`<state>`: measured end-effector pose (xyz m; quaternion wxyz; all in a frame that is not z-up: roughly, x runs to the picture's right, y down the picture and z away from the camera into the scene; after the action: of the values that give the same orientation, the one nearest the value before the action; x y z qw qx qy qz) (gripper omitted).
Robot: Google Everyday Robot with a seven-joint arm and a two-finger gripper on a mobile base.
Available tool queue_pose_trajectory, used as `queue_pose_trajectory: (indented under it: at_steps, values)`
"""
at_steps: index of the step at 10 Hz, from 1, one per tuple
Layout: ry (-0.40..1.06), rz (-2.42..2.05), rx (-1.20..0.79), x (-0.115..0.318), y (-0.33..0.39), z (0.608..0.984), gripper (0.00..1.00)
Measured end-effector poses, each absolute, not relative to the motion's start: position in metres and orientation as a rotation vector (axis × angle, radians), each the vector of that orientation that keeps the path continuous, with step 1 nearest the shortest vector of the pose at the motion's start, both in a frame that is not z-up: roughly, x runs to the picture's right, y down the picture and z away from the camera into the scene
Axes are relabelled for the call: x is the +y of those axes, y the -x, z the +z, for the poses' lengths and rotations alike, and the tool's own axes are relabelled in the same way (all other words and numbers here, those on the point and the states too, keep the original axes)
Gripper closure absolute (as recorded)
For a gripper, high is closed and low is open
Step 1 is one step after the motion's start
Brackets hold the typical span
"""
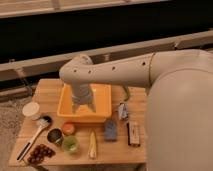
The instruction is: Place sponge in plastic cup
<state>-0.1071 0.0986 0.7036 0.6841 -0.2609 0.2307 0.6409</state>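
1. The sponge [110, 130] lies flat near the table's front edge, beside the yellow bin's [102, 100] corner, untouched.
2. The gripper [83, 107] hangs over the bin, jaws spread and empty; it must first travel across to the sponge.
3. Pinch it squarely, since the dark block [133, 134] sits close by.
4. The plastic cup [31, 110] stands beyond the bin's opposite side, so lift well clear before crossing.

One view only. It looks down and forward from above, over the robot's white curved arm [115, 72], onto the light wooden desk [47, 92]. Mid range: nearly the whole desk top is in frame. The bulky white robot body [182, 115] blocks the right side. The grey pincer [83, 106] hangs near frame centre, over the yellow plastic tray [106, 100].
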Motion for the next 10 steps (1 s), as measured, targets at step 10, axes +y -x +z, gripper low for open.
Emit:
queue_pose_trajectory:
  at_steps: [10]
  values:
    - [0.585,1.446,0.518,0.111,0.093,0.700,0.35]
